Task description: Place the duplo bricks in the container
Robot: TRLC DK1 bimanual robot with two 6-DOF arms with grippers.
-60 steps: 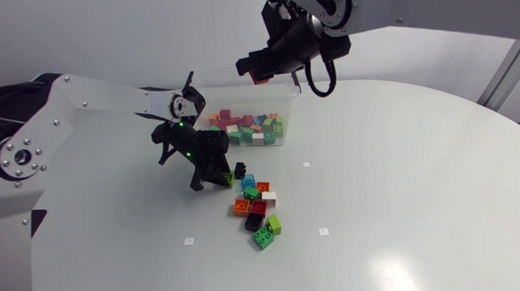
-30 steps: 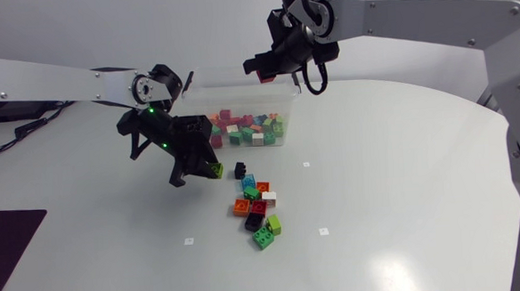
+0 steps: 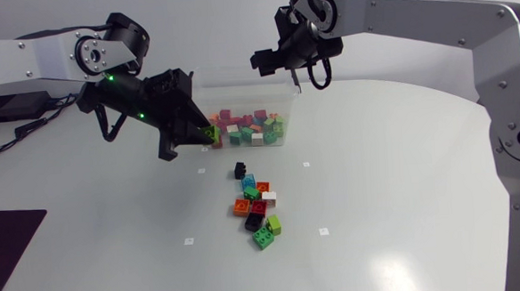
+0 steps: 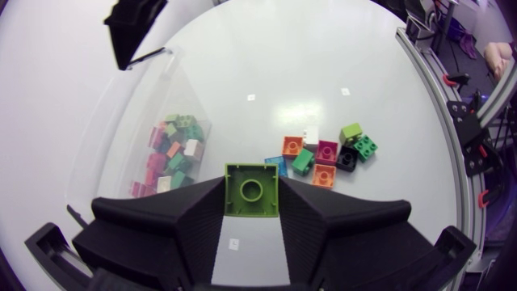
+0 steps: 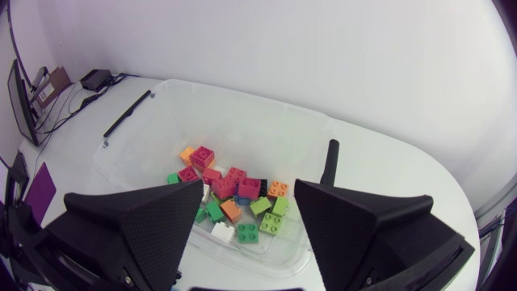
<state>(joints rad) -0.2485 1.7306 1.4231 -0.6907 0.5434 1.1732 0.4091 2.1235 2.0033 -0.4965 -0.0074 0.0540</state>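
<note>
The left end effector (image 3: 199, 138) is closed on a lime green duplo brick (image 4: 251, 191). Its two wedge fingers press the brick's opposite side faces, and the hollow underside faces back toward the wrist camera. The brick hangs clear of the desk (image 3: 406, 200), just outside the near left corner of the clear plastic container (image 3: 287, 104), which already holds a layer of mixed bricks. The step in hand appears to be the carry-and-drop, and the brick has not yet crossed the rim.

To do it well, the left arm should probably bring the brick over the wall with enough height that neither the fingers nor the brick's lower edge catches the rim. It should then stop over the middle of the container, not right at the edge. The grip looks square and centred, so no regrasp seems needed. Lowering a little before letting go would likely stop the brick from bouncing off the ones beneath it and over the wall.

The right end effector (image 3: 273, 60) hovers above the far side of the container with its fingers spread wide and nothing between them. That is the main hazard. The left arm is best kept to the near half of the container, well apart from the right one.

A cluster of loose bricks (image 3: 256, 208) waits on the desk in front of the container, so much of the task remains.
</note>
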